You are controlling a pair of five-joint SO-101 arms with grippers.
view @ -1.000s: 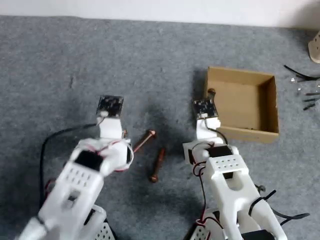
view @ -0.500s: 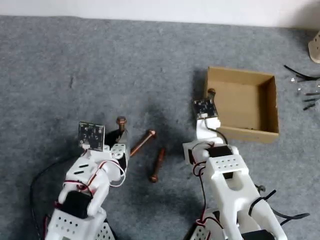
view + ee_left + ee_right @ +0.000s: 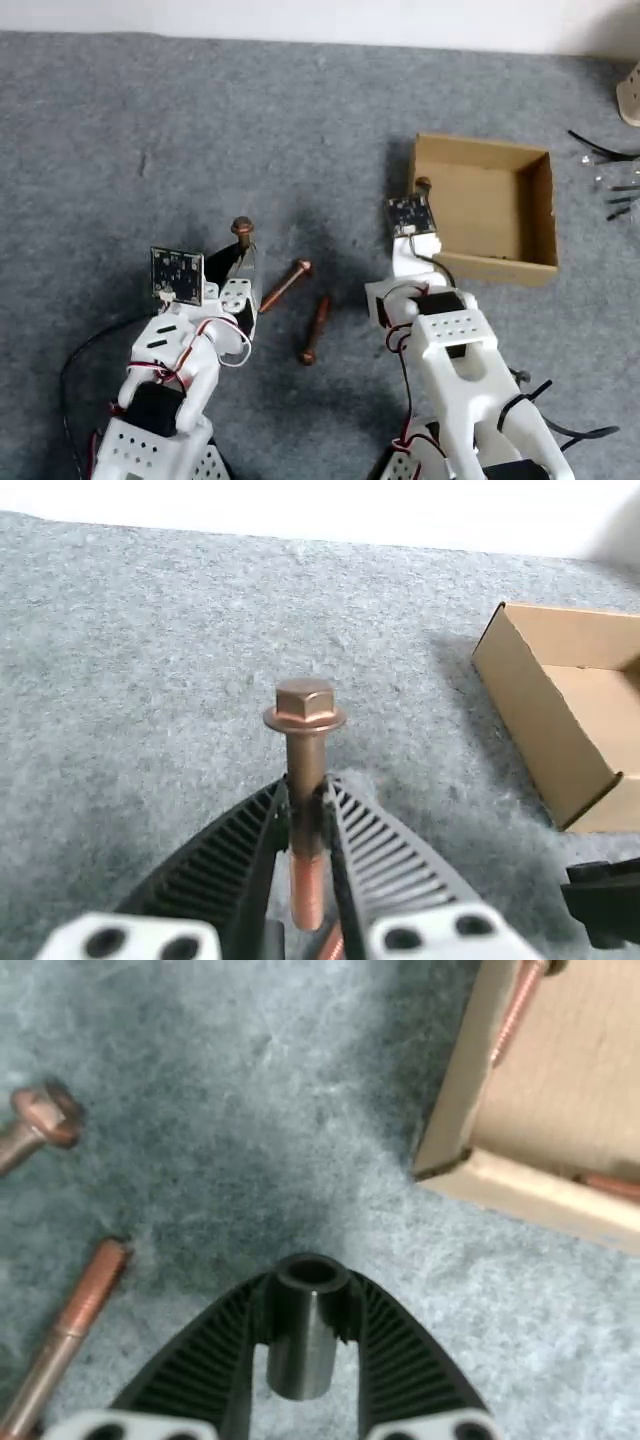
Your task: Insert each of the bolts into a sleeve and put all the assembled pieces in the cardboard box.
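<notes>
My left gripper (image 3: 305,788) is shut on a copper bolt (image 3: 304,715), which stands with its hex head up between the fingers; in the high view this bolt (image 3: 241,228) sits left of centre. My right gripper (image 3: 305,1285) is shut on a dark sleeve (image 3: 303,1325), held upright just outside the near left corner of the cardboard box (image 3: 535,210). Two more bolts lie on the carpet between the arms, one (image 3: 287,281) slanted and one (image 3: 315,328) nearer the front. Inside the box, a bolt (image 3: 518,1010) leans against the left wall and another (image 3: 610,1188) lies along the near wall.
Grey carpet covers the table. Black cable ties and small parts (image 3: 612,185) lie right of the box, and a white object (image 3: 630,95) sits at the far right edge. A pale wall strip runs along the back.
The left arm has drawn back toward the front and lifted the bolt off the carpet, head up. The right arm and its sleeve have not moved.
</notes>
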